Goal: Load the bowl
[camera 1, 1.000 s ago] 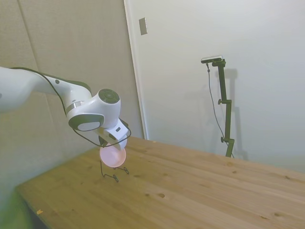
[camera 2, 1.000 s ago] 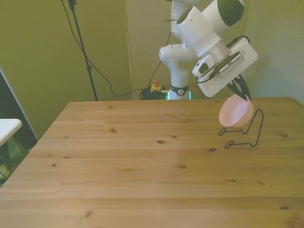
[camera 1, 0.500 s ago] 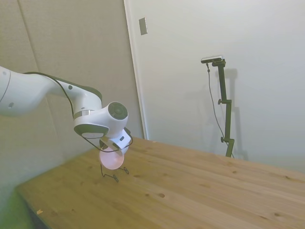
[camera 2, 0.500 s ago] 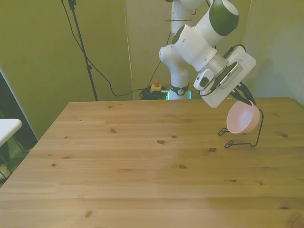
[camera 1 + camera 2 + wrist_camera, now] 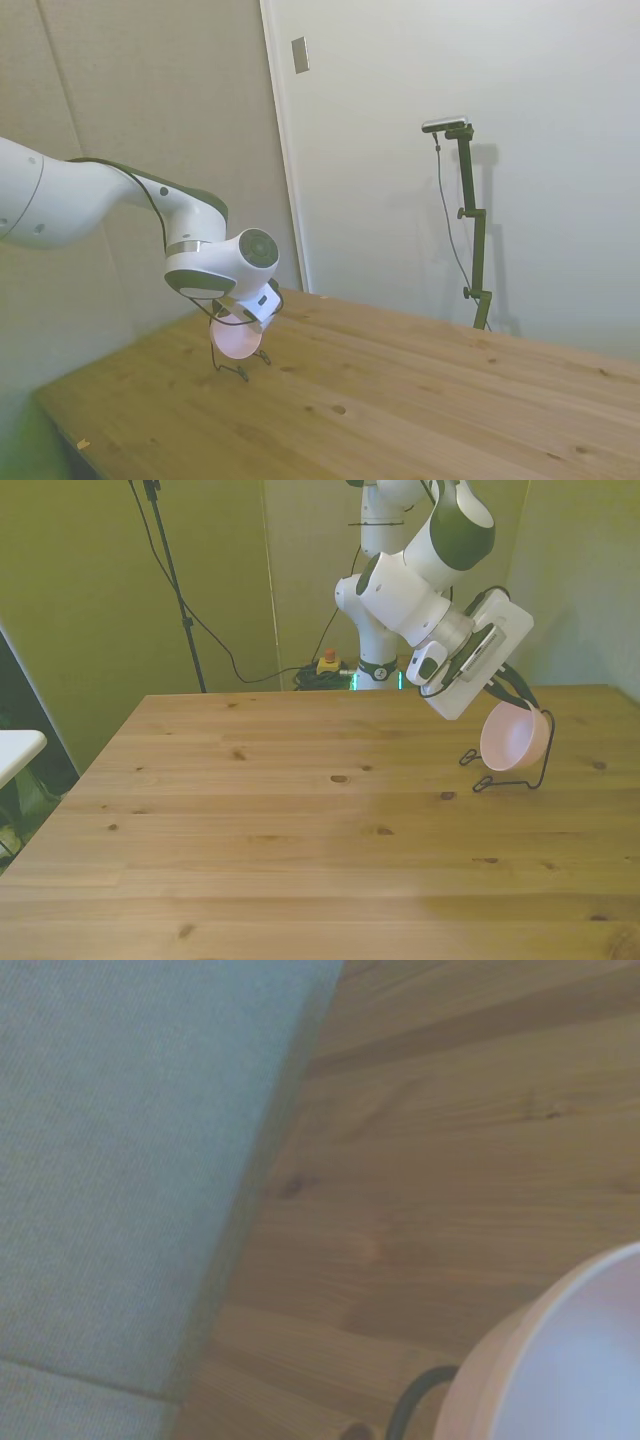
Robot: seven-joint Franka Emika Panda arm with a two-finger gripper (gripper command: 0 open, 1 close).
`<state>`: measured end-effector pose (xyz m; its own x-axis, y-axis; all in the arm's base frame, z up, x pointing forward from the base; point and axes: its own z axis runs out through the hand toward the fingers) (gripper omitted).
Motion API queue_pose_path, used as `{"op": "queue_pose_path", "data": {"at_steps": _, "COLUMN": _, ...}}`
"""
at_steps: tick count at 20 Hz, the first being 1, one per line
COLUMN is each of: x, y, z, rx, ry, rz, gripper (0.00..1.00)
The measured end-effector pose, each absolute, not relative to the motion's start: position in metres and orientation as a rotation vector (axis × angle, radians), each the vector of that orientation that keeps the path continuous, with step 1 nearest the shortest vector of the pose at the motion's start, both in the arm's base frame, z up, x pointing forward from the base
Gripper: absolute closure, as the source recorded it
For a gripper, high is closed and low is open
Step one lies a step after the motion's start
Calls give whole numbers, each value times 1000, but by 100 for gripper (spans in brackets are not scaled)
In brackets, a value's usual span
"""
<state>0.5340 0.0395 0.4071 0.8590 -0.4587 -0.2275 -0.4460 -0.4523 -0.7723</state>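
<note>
In the side view, the white arm (image 5: pixel 90 200) enters from the frame's left and bends down to the left part of the wooden surface (image 5: pixel 400 400). Below its wrist, the gripper (image 5: pixel 240 318) holds the pink bowl (image 5: pixel 238 340) tipped on edge, its opening facing the camera, right at the black wire rack (image 5: pixel 238 366). The rack's feet rest on the surface in the lower left of the frame. Whether the bowl already rests on the wire cannot be told here.

In the front view, the arm (image 5: pixel 420 570) comes down from the top middle toward the right of the frame. The gripper (image 5: pixel 515 692) sits at the bowl's upper rim, its dark fingers (image 5: pixel 522 691) clamped on that rim. The bowl (image 5: pixel 512 739) hangs tilted at the right edge of the surface (image 5: pixel 250 830), inside the upright loop of the rack (image 5: pixel 538 770), whose wire runs just beside the bowl's right side.

The wrist view shows the bowl's (image 5: pixel 560 1360) pale curve close up, a piece of dark wire (image 5: pixel 415 1400) beside it, and the boards (image 5: pixel 450 1160) beneath.
</note>
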Motion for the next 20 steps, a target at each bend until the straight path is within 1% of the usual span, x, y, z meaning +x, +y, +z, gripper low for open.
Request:
{"op": "queue_pose_path", "data": {"at_steps": 8, "x": 546, "y": 42, "z": 392, "rx": -2104, "ry": 661, "rz": 4, "gripper": 100}}
{"op": "queue_pose_path", "data": {"at_steps": 19, "x": 547, "y": 48, "z": 390, "rx": -2108, "ry": 651, "rz": 13, "gripper": 100}}
{"op": "queue_pose_path", "data": {"at_steps": 20, "x": 547, "y": 48, "z": 390, "rx": -2108, "ry": 651, "rz": 13, "gripper": 0}}
